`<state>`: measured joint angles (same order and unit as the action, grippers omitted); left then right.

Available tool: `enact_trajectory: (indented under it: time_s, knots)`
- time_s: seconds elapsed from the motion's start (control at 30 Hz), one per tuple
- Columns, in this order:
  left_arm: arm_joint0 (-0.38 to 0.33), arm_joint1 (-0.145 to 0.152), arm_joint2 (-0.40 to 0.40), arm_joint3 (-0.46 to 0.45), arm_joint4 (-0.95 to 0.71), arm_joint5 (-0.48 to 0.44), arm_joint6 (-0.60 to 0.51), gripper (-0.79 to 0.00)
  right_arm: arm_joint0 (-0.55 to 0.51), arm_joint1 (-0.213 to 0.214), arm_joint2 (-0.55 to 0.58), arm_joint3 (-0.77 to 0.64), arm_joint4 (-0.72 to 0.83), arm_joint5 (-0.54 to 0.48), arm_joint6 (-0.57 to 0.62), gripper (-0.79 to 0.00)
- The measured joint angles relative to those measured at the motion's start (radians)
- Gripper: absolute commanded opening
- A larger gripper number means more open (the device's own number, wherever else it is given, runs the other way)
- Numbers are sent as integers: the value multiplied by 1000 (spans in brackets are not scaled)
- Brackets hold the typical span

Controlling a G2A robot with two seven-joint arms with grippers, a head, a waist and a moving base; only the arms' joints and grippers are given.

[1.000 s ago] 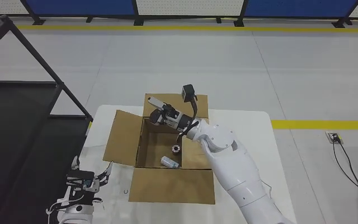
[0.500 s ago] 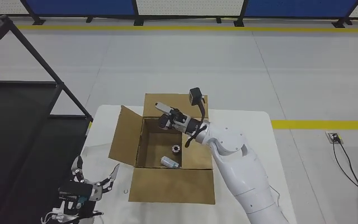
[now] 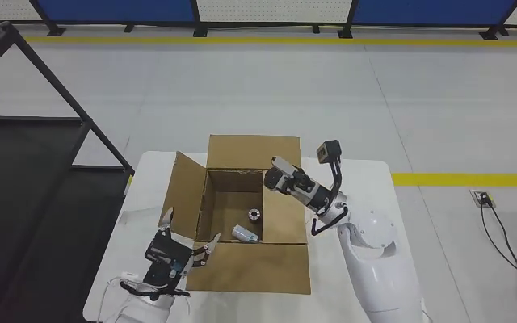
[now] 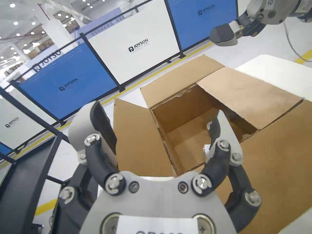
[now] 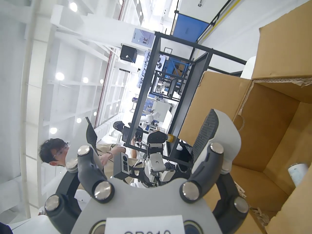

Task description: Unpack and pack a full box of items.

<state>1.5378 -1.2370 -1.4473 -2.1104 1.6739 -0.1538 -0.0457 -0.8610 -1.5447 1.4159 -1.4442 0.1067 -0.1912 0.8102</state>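
Observation:
An open cardboard box (image 3: pixel 250 270) stands on the white table (image 3: pixel 363 186) with its flaps folded outward. On its floor lie a white cylinder (image 3: pixel 245 234) and a small round item (image 3: pixel 254 214). My right gripper (image 3: pixel 277 172) hangs open and empty over the box's right edge, above the right flap. Its wrist view (image 5: pixel 150 132) looks past the box wall (image 5: pixel 273 113) at the white cylinder (image 5: pixel 298 172). My left gripper (image 3: pixel 190 246) is open and empty at the box's front left corner. Its wrist view (image 4: pixel 158 125) faces the box opening (image 4: pixel 243 91), with the right gripper (image 4: pixel 224 35) high above.
A black metal frame (image 3: pixel 48 186) stands off the table's left side. Blue and white barrier panels (image 3: pixel 113 10) line the far floor. Bare table shows to the right of the box.
My right gripper swung from the box's back left corner across to its right edge. My left gripper rose from the table's front left and came up to the box's front left corner.

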Motion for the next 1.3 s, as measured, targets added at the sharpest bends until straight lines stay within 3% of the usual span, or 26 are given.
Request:
enact_trajectory:
  time_s: [0.23, 0.33, 0.57, 0.77, 1.3]
  knots:
    - [-201, -12, 71, 131, -157, -95, -252, 0, -87, 14, 66, -54, 97, -53, -62, 0]
    - [-252, -13, 72, 167, -191, -115, -301, 0, -87, 14, 66, -50, 109, -51, -58, 0]
    - [-247, -13, 68, 169, -189, -108, -297, 0, -90, 15, 63, -56, 105, -46, -65, 0]
    - [-248, -13, 31, 226, -221, -44, -312, 0, -81, 24, 55, -49, 122, -42, -55, 0]
    - [-272, -10, -33, 304, -283, 25, -461, 0, -103, 47, 50, -62, 143, -55, -71, 0]
